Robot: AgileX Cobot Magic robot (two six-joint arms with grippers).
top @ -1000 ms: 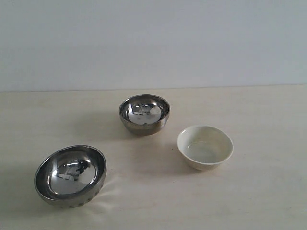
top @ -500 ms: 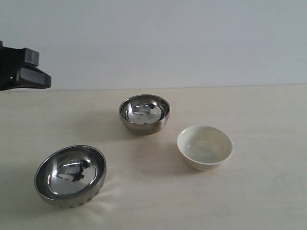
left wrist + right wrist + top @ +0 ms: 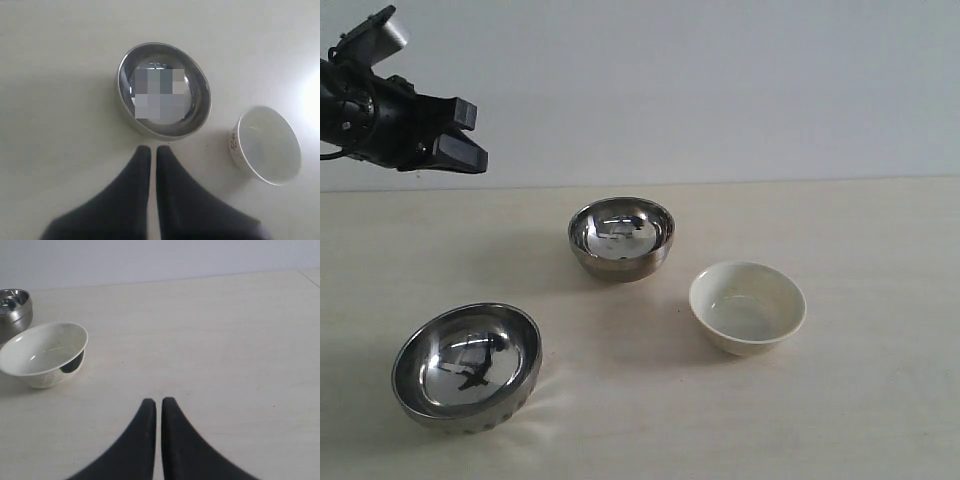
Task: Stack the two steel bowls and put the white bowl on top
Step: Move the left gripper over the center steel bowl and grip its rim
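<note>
Steel bowls, two, mirror-shiny, both upright and unstacked on the pale table (image 3: pixel 880 400).
- Far steel bowl (image 3: pixel 621 237): toward the back middle; empty, its inside showing only reflections. Also seen in the left wrist view (image 3: pixel 164 90) and at the edge of the right wrist view (image 3: pixel 14 310).
- Near steel bowl (image 3: pixel 467 365): front left, well apart from the other; rim tipped slightly; empty.
- White bowl (image 3: pixel 747 306): glossy cream, upright, near the far steel bowl on its right and a little forward, not touching it; empty, with a plain inside.

Changes: the three bowls lie as they did a second ago. The left arm, out of the exterior view then and only at its left edge half a second ago, has reached further in at the upper left.

Grippers:
- Left gripper (image 3: pixel 478 138): high above the table, well clear of every bowl. Its dark fingers (image 3: pixel 135 170) are drawn together to a thin slit and grasp nothing.
- Right gripper (image 3: pixel 158 400): over bare table beside the white bowl (image 3: pixel 45 354), pinched together likewise and empty.
</note>
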